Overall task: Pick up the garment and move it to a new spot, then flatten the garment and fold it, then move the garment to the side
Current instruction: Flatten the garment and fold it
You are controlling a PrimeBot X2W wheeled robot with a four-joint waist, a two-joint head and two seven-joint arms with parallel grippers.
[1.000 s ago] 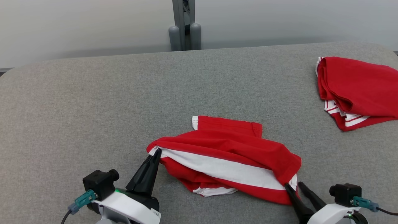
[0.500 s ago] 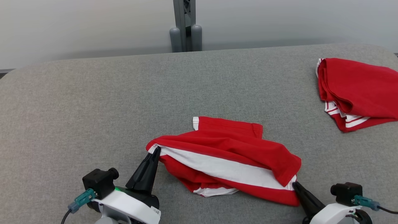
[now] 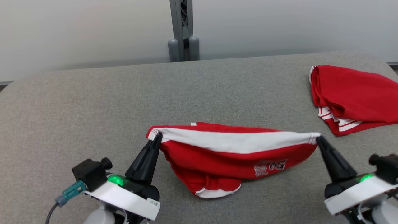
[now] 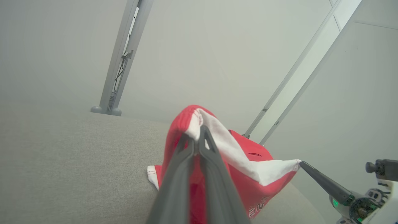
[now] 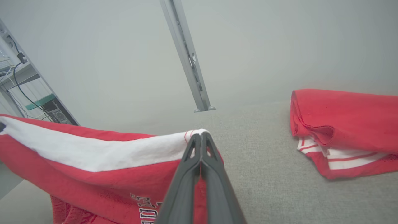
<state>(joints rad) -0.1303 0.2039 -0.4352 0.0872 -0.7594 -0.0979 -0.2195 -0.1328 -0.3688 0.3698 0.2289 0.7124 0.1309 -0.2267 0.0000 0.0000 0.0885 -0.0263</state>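
**Garment held by both ends of its white band above the surface**

The grey padded surface is shown from the head view, with an upright post behind its far edge. A second garment, red and already folded, is seen at the far right of the surface, well apart from the work. The garment in hand, red with a white band along its upper edge, is located at the near middle of the surface. The band is drawn taut and raised between the two arms, while the lower folds are rested on the surface. The left fingers are closed tight on the left end of the band, and the right fingers on the right end.

The step in hand is judged to be the pick-up and move to a new spot. For the next move, both grips would need to be kept firm. The arms would need to be carried together at even spacing, so that the band is neither slackened nor pulled free. Flattening and folding are not yet done.
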